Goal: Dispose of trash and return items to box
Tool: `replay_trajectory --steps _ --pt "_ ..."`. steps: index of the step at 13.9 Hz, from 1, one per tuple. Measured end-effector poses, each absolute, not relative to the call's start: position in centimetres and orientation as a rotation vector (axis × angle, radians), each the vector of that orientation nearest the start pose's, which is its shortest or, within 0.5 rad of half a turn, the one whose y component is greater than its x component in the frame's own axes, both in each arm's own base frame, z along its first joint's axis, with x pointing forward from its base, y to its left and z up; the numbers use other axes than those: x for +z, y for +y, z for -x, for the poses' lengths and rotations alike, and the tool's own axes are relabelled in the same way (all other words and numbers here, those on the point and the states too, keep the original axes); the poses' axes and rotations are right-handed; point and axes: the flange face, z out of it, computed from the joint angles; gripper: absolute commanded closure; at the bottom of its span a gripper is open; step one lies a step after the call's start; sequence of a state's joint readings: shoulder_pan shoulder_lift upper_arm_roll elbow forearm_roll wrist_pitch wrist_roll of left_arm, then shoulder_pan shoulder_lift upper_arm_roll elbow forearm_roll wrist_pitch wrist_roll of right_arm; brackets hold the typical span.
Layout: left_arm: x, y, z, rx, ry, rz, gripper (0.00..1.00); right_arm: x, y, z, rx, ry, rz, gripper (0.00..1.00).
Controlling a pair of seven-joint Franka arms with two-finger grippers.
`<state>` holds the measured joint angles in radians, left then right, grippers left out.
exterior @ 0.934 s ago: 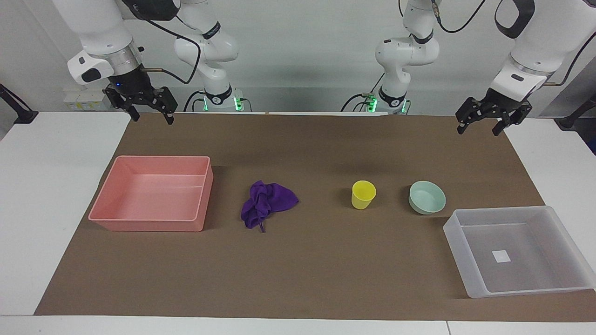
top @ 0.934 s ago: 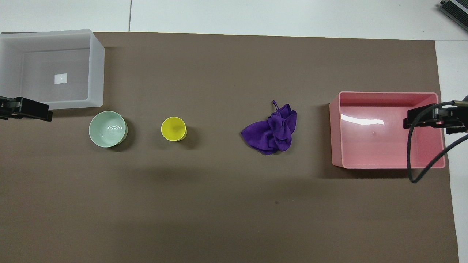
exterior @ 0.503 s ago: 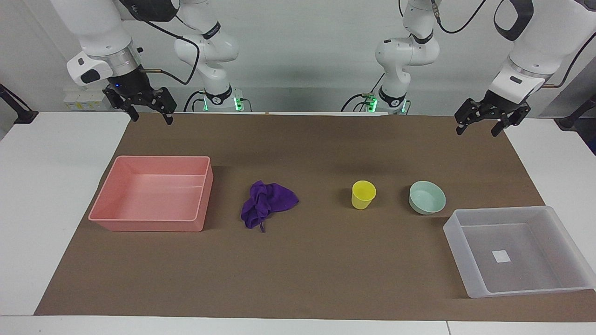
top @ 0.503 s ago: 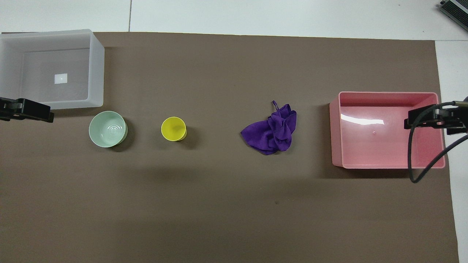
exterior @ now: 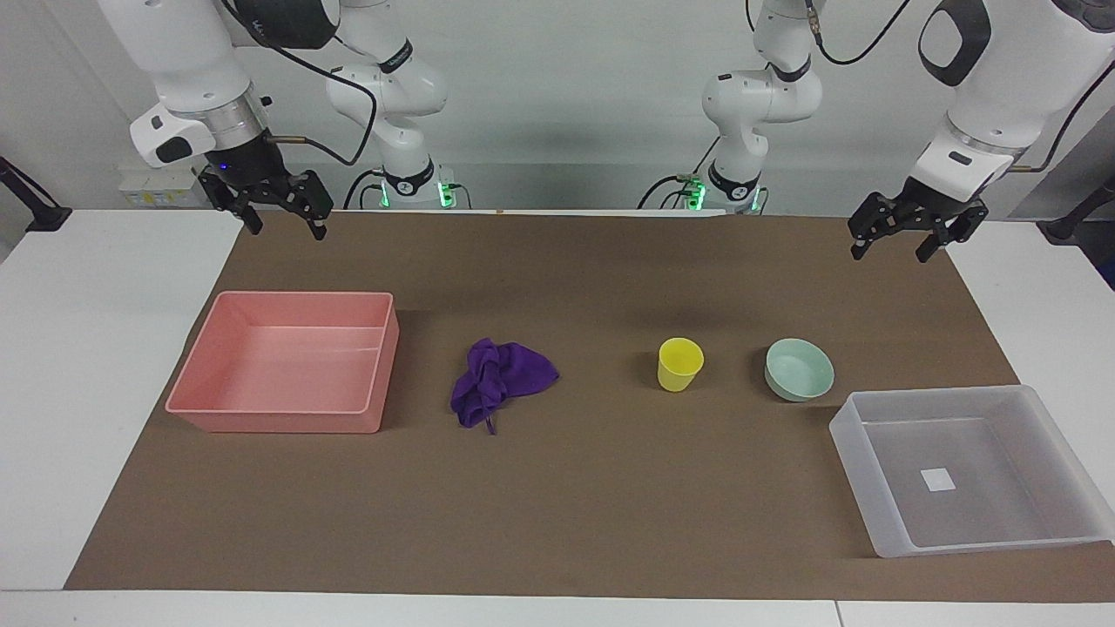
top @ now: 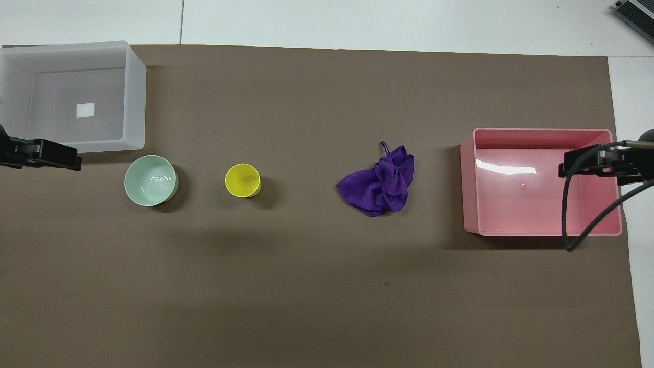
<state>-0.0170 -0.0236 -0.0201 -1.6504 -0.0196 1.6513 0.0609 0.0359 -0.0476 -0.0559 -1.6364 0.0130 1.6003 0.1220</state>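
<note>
Nothing moved yet: rag (exterior: 501, 380), cup (exterior: 679, 363), bowl (exterior: 799, 369) mid-desk; left gripper (exterior: 897, 239) and right gripper (exterior: 279, 212) wide, empty, over robots' desk edge. Next, presumably: grasp one.

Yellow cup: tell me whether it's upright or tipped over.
Upright. The cup stands on its base on the mat, mouth up; the overhead view looks straight into its round opening. It appears empty.

Box (exterior: 884, 514) corner beyond frame edge

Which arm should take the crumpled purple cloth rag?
Probably right. The right gripper hangs open at the opaque pink rectangular bin's end, the purple cloth rag beside that bin; the left gripper hangs past the yellow plastic cup.
</note>
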Motion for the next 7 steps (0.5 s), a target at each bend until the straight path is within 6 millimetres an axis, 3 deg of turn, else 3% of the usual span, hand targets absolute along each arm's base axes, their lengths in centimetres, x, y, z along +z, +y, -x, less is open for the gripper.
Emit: replay_trajectory --steps 4,7 --pt "57.4 -2.2 -55.7 -0.053 0.149 3.156 0.00 60.5 3.3 -55.4 -0.047 0.231 3.114 0.00" --pt "54.1 -1.0 -55.8 -0.059 0.112 3.157 0.00 57.6 7.8 -57.6 -0.097 0.291 3.100 0.00"
